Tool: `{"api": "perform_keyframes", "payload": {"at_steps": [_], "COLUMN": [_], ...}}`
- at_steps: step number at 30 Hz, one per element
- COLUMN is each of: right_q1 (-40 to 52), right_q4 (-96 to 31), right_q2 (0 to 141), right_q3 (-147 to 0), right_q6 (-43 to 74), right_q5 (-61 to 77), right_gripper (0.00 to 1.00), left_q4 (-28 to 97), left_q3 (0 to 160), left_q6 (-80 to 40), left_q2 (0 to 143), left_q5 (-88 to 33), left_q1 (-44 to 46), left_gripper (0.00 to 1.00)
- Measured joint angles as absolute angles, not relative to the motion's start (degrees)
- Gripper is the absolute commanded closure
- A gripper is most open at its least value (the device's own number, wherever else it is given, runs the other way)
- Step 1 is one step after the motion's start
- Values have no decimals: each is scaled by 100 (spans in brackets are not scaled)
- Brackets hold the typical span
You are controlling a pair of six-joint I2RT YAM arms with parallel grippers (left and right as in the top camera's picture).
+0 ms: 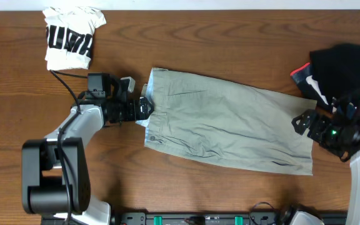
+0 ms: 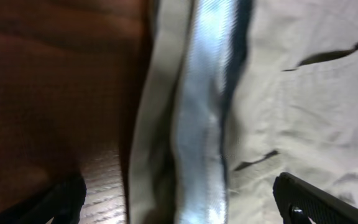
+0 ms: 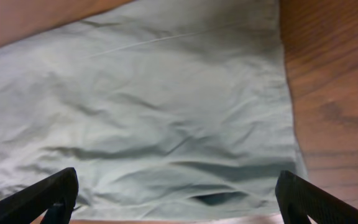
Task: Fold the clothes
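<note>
Shorts, pale khaki, spread flat and folded in half lengthwise at the middle of the table. Long axis runs across the table from arm to arm, dipping slightly at the right arm's end: waist toward the left arm, leg hems toward the right. Left gripper sits at the waist edge, about midway along it. Its wrist view shows the fingers spread wide, with the waistband and its lighter lining lying between them and nothing clamped. Right gripper stands at the hem edge, fingers likewise parted and empty, the cloth stretching ahead of them in its wrist view. Each arm is thus nearest its own end of the long axis; whether any finger touches cloth cannot be told. A white tee lies at the far left corner, well apart; its black print is lettering, not legible here. A dark garment with red and white trim lies beside the right arm. No brand or label shows on the shorts
</note>
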State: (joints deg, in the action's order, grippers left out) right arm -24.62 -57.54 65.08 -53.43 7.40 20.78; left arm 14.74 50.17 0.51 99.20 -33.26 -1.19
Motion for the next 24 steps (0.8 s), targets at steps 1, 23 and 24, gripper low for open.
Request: {"api": "perform_keyframes", "payload": {"at_steps": [1,23,24], "right_q1": [-2462,-2440,-2440], "right_q4": [-5789,-6412,-6442], "right_q2": [6438,6058,6058], "right_q3": [-5343,-5345,-5345], "right_q6": [738,692,692], "right_q5": [2121,2639,2659], "right_gripper": [1,1,1], "left_q4": [1448,1076,1085], "left_q3": [5026,5378,5391], "left_q6": [71,-80,-132], "left_q2": [9948,10667,10715], "left_q5": [-3358,-4565,-4595], "left_q1": [-130,545,620], "left_gripper": [2,37,45]}}
